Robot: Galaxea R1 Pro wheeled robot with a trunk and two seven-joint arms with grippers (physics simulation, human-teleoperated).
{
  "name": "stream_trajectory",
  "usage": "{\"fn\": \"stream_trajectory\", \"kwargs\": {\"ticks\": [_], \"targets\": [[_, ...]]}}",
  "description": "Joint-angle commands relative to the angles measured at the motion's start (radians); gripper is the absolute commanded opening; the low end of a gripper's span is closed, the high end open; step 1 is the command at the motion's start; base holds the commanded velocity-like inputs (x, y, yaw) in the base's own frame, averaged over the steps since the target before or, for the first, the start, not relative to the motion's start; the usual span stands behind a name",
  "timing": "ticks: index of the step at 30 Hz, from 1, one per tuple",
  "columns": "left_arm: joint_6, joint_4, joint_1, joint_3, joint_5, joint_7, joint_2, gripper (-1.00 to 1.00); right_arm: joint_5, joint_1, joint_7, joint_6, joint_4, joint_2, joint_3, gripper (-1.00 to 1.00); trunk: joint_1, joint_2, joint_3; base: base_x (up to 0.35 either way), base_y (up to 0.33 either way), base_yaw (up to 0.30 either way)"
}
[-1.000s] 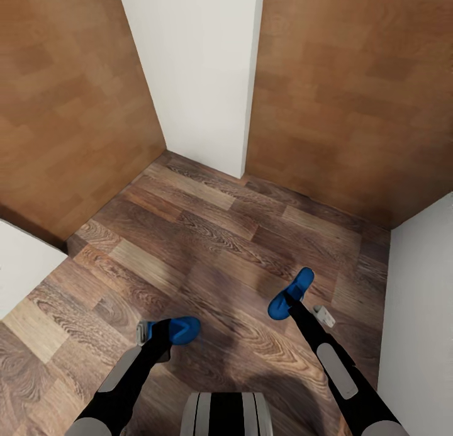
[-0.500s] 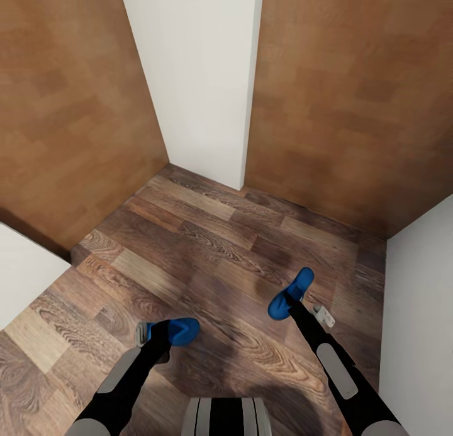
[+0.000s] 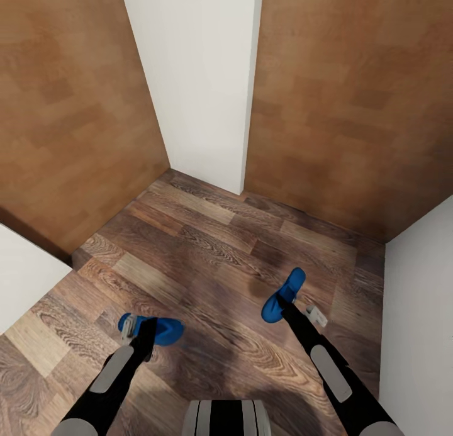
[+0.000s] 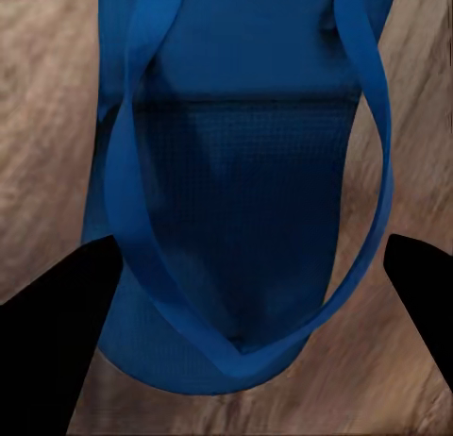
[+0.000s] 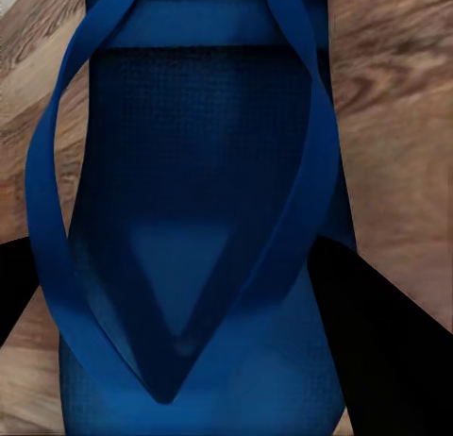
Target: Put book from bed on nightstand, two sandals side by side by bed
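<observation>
Both blue sandals are held above the wood-plank floor (image 3: 207,260). In the head view my left gripper (image 3: 139,333) is shut on one sandal (image 3: 162,330), which sticks out to the right of the fingers. My right gripper (image 3: 287,305) is shut on the other sandal (image 3: 282,294), which points up and to the right. In the left wrist view that sandal (image 4: 245,200), straps up, spans the gap between the two dark fingers (image 4: 57,346). In the right wrist view the second sandal (image 5: 189,191) lies between the fingers (image 5: 387,351). The book, bed and nightstand are out of view.
A white wall column (image 3: 201,77) stands straight ahead between two brown wooden panels, one on the left (image 3: 69,109) and one on the right (image 3: 358,96). A white surface (image 3: 25,279) juts in at the lower left. A white wall (image 3: 418,310) closes the right side.
My left arm has swung to the left with its sandal. The right arm and its sandal shifted slightly left. The camera view crept forward a little.
</observation>
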Motion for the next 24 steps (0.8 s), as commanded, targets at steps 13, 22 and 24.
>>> {"fn": "stream_trajectory", "kwargs": {"ticks": [13, 22, 24], "targets": [[0.0, 0.003, 0.003, 0.009, -0.029, 0.004, 0.074, -1.0, -0.009, 0.0, -0.001, -0.002, 0.002, 0.047, 0.009, -1.0, 0.0, 0.0, -0.001, 0.0, 0.0, 0.0], [-0.005, 0.002, 0.004, 0.006, -0.022, 0.002, 0.059, -1.0, -0.007, 0.0, -0.001, -0.002, 0.002, 0.048, 0.009, -1.0, 0.0, 0.0, -0.001, 0.0, 0.0, 0.0], [-0.008, 0.003, 0.004, 0.007, -0.022, 0.001, 0.055, -1.0, -0.007, 0.0, -0.001, -0.002, 0.002, 0.048, 0.009, -1.0, -0.001, 0.0, 0.003, 0.0, 0.0, 0.0]]}}
